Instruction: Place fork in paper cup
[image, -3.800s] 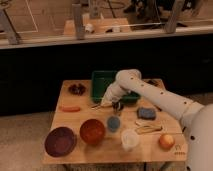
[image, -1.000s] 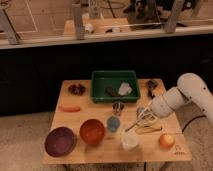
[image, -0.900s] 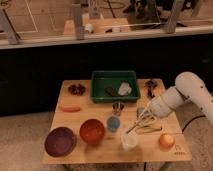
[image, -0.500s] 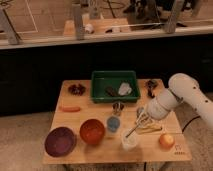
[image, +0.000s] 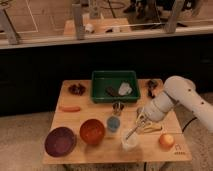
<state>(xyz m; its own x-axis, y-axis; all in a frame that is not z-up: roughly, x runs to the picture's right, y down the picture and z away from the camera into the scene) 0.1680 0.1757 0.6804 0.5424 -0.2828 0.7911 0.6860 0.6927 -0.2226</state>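
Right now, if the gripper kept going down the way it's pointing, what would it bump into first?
Probably the paper cup. The gripper is shut on the fork, which slants down-left toward the cup's mouth, so the fork's tip would get there first. Depth is hard to judge from this one view.

Wooden table (image: 70, 119) (dark wall behind), speckled floor (image: 22, 142)

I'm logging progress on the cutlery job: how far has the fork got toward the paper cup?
Done: the gripper, shut on the fork, has it off the table, tilted. In hand: the fork's lower end is at the paper cup; whether it is inside cannot be told. Left: lower it in, let go.
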